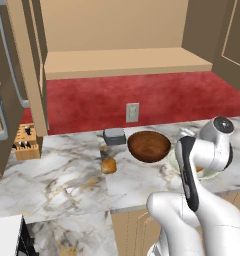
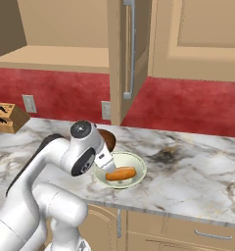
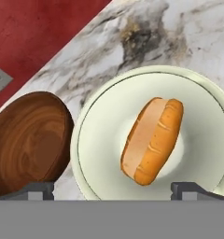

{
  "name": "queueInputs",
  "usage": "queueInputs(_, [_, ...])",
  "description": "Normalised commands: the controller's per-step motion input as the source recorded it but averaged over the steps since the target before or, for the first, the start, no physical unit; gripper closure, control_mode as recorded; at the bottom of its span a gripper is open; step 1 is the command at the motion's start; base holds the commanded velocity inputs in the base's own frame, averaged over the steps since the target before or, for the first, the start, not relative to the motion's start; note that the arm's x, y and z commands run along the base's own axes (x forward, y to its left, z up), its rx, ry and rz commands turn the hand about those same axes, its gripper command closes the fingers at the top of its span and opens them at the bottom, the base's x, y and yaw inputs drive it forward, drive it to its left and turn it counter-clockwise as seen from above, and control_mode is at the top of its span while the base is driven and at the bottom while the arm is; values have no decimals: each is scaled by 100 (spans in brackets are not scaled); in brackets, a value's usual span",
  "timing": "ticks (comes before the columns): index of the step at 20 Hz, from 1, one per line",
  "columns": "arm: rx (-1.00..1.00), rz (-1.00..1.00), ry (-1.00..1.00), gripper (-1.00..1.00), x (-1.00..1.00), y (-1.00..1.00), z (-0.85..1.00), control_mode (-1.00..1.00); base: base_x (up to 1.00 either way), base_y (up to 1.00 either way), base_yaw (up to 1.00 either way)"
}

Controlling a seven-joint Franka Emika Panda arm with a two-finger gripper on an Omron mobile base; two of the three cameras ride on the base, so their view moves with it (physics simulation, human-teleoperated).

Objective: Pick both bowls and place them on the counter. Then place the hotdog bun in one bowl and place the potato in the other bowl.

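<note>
With the hotdog bun (image 3: 152,140) lying in the cream bowl (image 3: 97,154) at frame centre, the open, empty pincer (image 3: 113,190) must next fetch the potato (image 1: 109,165) for the brown bowl (image 1: 149,146).

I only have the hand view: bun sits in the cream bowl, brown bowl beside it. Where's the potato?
Observer: The potato lies on the counter, left of the brown bowl in the left base view, not in it.
Operator: Anything near it?
Observer: A small grey block sits just behind it, near the wall.
Operator: Brown bowl empty?
Observer: Yes, its whole inside shows bare in the left base view.
Operator: What else is on the counter?
Observer: A knife block at the far left.
</note>
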Motion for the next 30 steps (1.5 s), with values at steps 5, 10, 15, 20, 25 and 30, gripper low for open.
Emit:
queueInputs(5, [-1, 1, 0, -100, -11, 38, 38, -100, 0, 0, 0])
queueInputs(10, [-4, 12, 0, -100, -8, 41, 25, -100, 0, 0, 0])
queueInputs(15, [-1, 9, 0, -100, -14, 43, 16, -100, 0, 0, 0])
queueInputs(20, [0, 3, 0, -100, -17, 41, 18, -100, 0, 0, 0])
queueInputs(25, [0, 1, 1, -100, -24, 38, 14, -100, 0, 0, 0])
queueInputs(30, [0, 1, 0, -100, -13, 45, 3, -100, 0, 0, 0])
